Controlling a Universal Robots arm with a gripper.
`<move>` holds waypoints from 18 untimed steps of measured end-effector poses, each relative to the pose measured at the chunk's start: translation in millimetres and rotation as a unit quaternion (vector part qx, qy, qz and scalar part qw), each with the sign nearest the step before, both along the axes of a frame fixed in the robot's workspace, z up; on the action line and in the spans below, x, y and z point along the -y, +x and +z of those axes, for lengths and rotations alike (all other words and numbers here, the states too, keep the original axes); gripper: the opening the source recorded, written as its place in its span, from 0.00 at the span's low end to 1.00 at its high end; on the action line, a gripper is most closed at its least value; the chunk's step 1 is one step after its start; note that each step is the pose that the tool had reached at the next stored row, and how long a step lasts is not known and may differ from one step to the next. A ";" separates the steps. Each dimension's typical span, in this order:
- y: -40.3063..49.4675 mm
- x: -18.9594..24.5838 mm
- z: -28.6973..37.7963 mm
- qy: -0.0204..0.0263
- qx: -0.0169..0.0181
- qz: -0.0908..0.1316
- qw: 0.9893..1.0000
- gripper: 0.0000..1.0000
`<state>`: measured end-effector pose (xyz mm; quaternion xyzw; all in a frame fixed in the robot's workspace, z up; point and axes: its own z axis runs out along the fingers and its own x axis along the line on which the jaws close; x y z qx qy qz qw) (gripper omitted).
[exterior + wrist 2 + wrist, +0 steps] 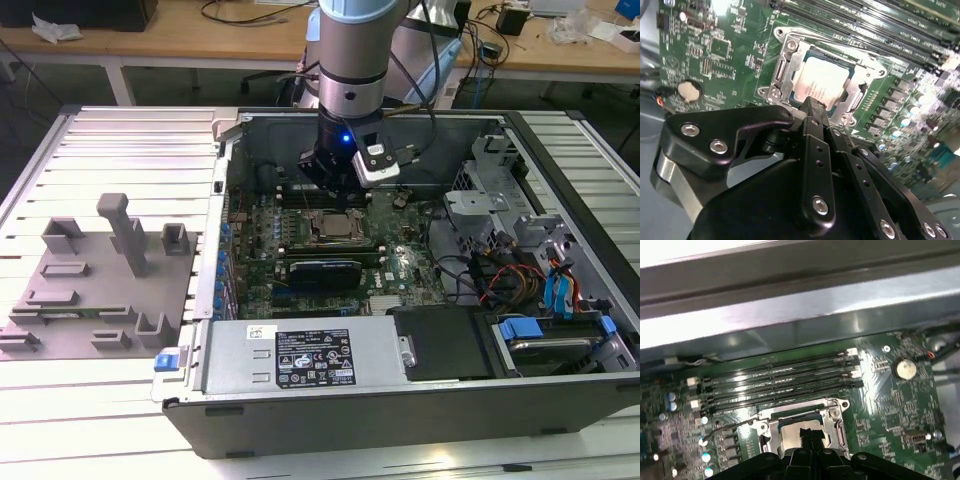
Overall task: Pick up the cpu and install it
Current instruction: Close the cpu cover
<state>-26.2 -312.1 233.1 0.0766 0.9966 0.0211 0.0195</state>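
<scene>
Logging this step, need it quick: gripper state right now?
Gripper: fingers look shut together, holding nothing; the cpu lies in the socket right by their tips.

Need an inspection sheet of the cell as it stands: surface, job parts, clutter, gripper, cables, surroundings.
Surface: slatted metal table carrying an open computer case.
Job's things: cpu lies in the socket frame on the motherboard.
Clutter: grey fixture block on the table, exterior view's left.
Grippers: gripper close above the cpu.
Cables: coloured wire bundle inside the case, exterior view's right.
Surroundings: wooden benches with cables beyond the table.
</scene>
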 end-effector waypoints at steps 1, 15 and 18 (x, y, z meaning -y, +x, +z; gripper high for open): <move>0.0 0.0 0.0 0.000 0.000 0.002 1.000 0.11; -4.9 2.3 -3.5 0.000 0.000 0.002 1.000 0.11; -7.3 2.3 -4.6 0.000 0.000 0.002 1.000 0.11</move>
